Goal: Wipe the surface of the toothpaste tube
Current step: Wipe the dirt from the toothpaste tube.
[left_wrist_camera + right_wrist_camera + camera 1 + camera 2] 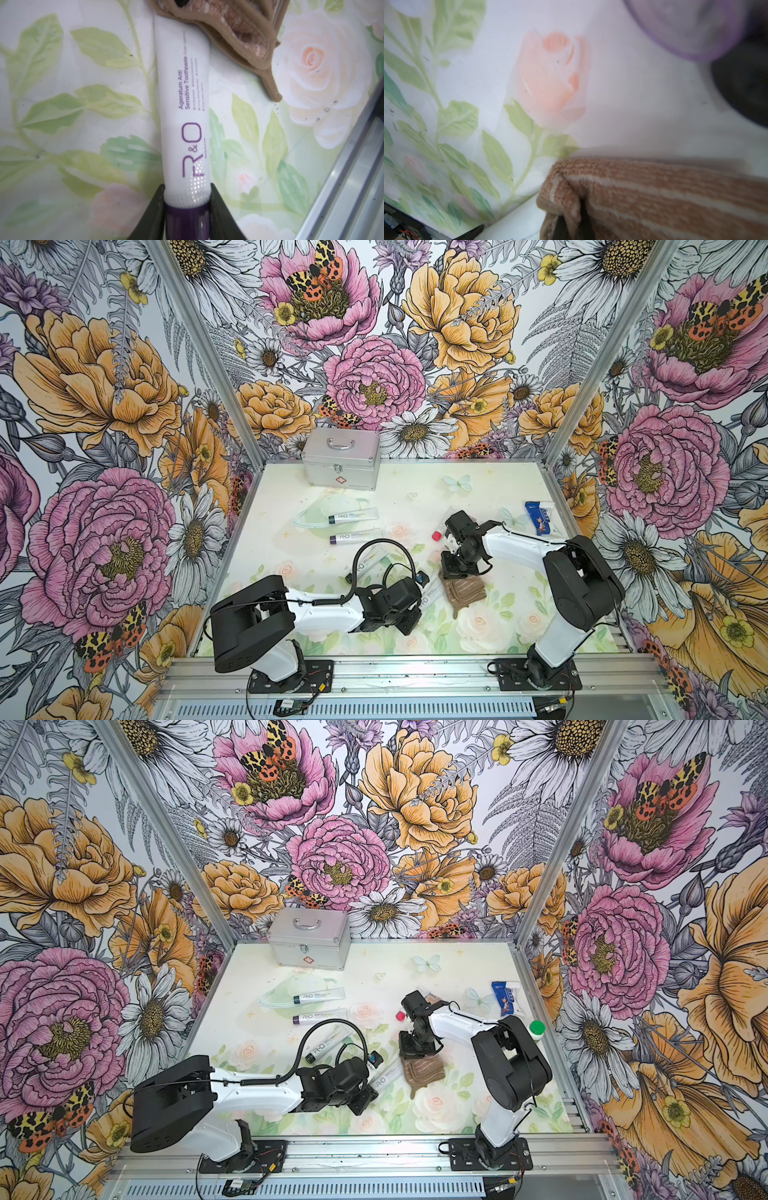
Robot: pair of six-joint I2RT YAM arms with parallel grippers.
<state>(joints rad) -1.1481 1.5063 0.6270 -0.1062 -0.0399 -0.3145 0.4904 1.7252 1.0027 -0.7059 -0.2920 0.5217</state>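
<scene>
White laminate toothpaste tube [182,99], purple cap, "R&O" print, lies flat on the floral mat [62,104] near front-ctr of the cell, between the two arms. Left gripper [187,188] is clamped on it at the shoulder/cap end, one finger each side. Right gripper [572,222] is closed on a brown striped cloth [675,197], pinching a fold. The cloth sits bunched over the tube's far (crimp) end, touching it.

Handling, judged:
- Light item. Walls are soft and will prob. dent or kink if squeezed mid-body.
- Glossy skin, so likely slippery under a rubbing load.
- Shoulder + cap are the stiff part, so the present hold point looks sound.
- Strokes along the length, away from the clamp, should pull the tube taut rather than buckle it.
- Risk: the round cap could twist between the fingers.

View notes:
- Left wrist cam gives label text, finger placement and cloth overlap.
- Both top views show only a short stretch of tube [432,593] between wrist and cloth; the cap is hidden under the left arm.
- Right wrist cam shows the pinch on the cloth up close, but only a sliver of tube, and it is blurred.
- A top view shows a green-capped bottle [536,1029] behind the right arm; not seen in any other view.
- Three similar spare tubes [355,536] lie further back, well apart, not involved.
</scene>
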